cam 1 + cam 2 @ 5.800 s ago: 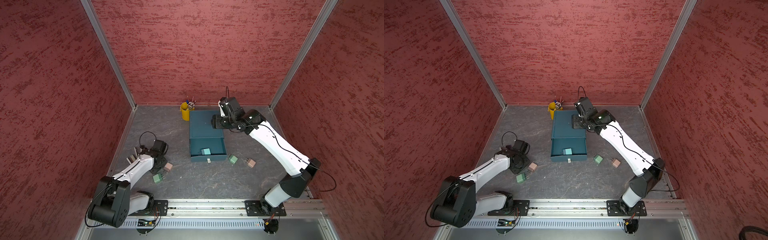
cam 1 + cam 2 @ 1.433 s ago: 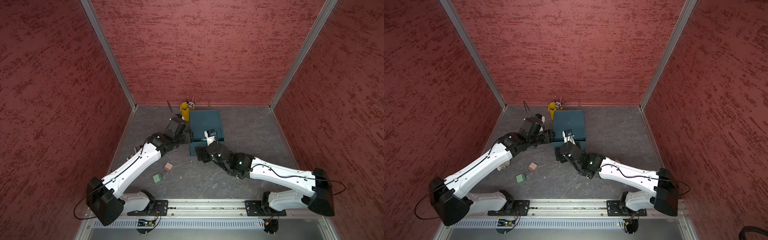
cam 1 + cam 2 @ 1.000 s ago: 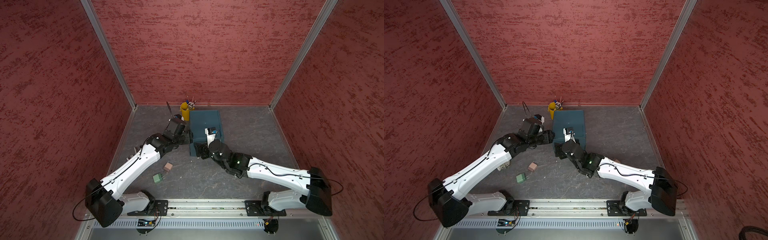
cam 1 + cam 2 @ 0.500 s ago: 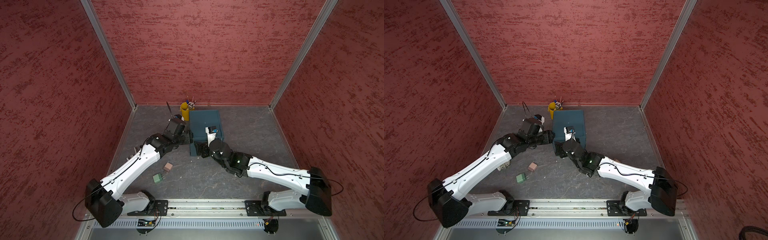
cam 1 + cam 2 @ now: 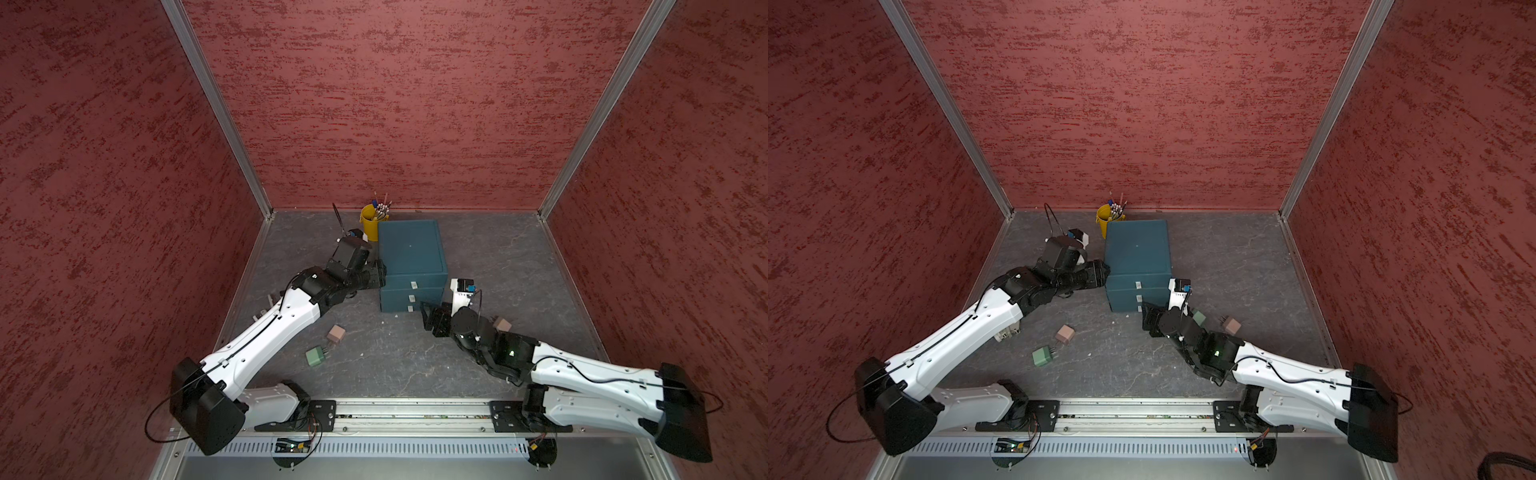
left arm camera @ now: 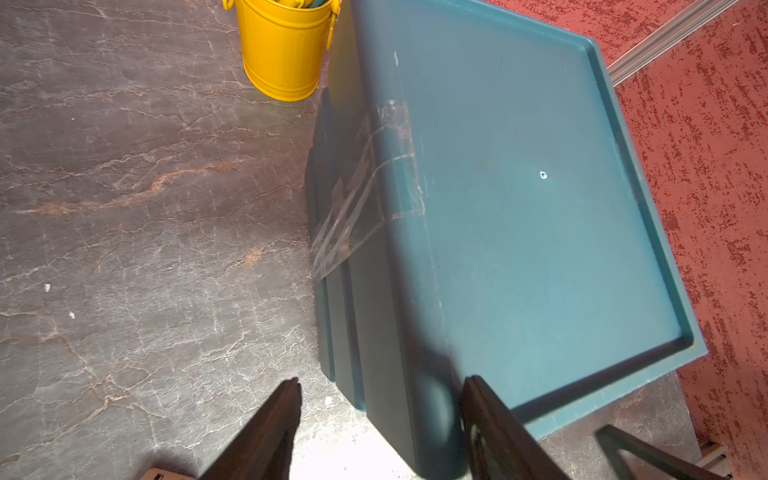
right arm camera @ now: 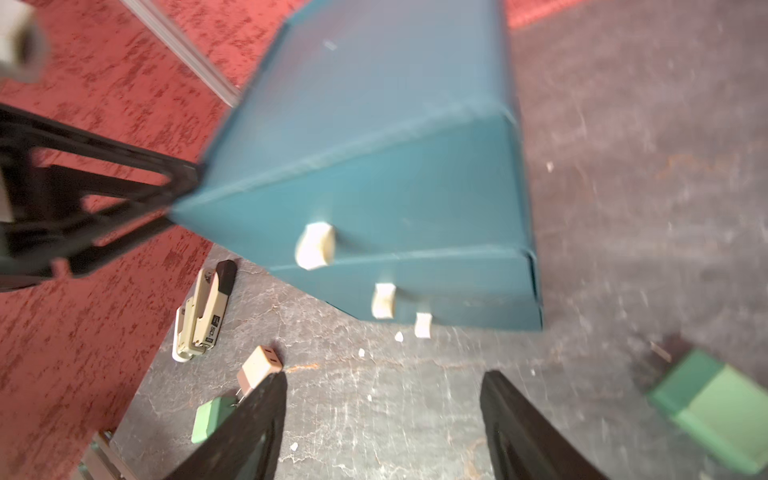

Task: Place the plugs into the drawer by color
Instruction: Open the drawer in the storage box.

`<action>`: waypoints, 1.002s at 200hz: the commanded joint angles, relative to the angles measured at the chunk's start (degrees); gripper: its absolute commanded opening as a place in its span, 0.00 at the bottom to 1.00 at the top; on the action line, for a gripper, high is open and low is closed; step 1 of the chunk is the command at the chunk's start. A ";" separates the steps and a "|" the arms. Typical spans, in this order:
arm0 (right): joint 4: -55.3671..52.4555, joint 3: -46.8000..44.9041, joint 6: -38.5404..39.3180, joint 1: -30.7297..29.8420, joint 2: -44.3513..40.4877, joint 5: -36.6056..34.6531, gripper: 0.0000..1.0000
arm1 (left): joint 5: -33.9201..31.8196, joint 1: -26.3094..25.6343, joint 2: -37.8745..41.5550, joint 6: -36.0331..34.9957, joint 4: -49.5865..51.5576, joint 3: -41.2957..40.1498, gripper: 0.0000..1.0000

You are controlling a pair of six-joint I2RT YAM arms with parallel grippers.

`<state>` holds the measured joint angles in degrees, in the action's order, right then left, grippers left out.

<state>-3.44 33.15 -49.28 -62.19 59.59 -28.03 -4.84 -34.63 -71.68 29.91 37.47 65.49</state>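
**The drawer (image 5: 409, 253) shut, nothing gripped**

Nearest me, a mint plug (image 5: 316, 356) and a beige plug (image 5: 336, 333) lie on the floor (image 5: 374, 374) beside the left arm (image 5: 266, 340). The right gripper (image 7: 384, 377) hangs low before the drawer's closed fronts, jaws wide and empty. A second mint plug (image 5: 1199, 318) and a second beige plug (image 5: 1231, 325) sit just beside its wrist. Further back, the left gripper (image 6: 384, 381) straddles the drawer's left front corner, jaws partly apart, clamping nothing. A yellow pen cup (image 5: 369, 223) stands by the back corner.
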 commanded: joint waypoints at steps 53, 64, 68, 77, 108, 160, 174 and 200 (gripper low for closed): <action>22.96 -2.64 -8.67 2.43 10.36 7.78 0.66 | 0.14 1.70 -2.64 -2.38 2.18 4.10 0.66; 25.67 -3.18 -9.33 2.58 12.28 8.41 0.62 | 0.48 1.89 -3.01 -2.77 1.99 4.53 0.66; 26.88 -3.52 -9.54 2.69 13.00 8.63 0.60 | 0.55 1.90 -3.26 -2.80 1.97 4.70 0.66; 29.82 -4.48 -10.24 2.77 14.38 8.91 0.58 | 0.70 2.01 -3.69 -3.00 1.99 5.04 0.66; 37.94 -6.81 -11.45 3.21 18.81 9.20 0.53 | 0.86 2.46 -4.52 -3.45 1.91 5.09 0.65; 44.36 -7.36 -10.35 4.04 21.76 7.69 0.49 | 1.17 3.25 -4.17 -3.75 1.90 3.95 0.65; 43.70 -6.29 -10.46 4.58 22.29 7.91 0.47 | 1.30 3.46 -4.09 -3.78 1.99 3.76 0.65; 44.61 -6.11 -12.07 5.08 23.55 7.23 0.43 | 1.58 3.82 -4.08 -4.07 2.08 3.68 0.65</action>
<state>38.46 26.20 -60.23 -57.87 81.87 -19.68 -2.63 -31.97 -75.55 27.11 38.92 69.45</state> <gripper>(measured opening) 0.444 0.647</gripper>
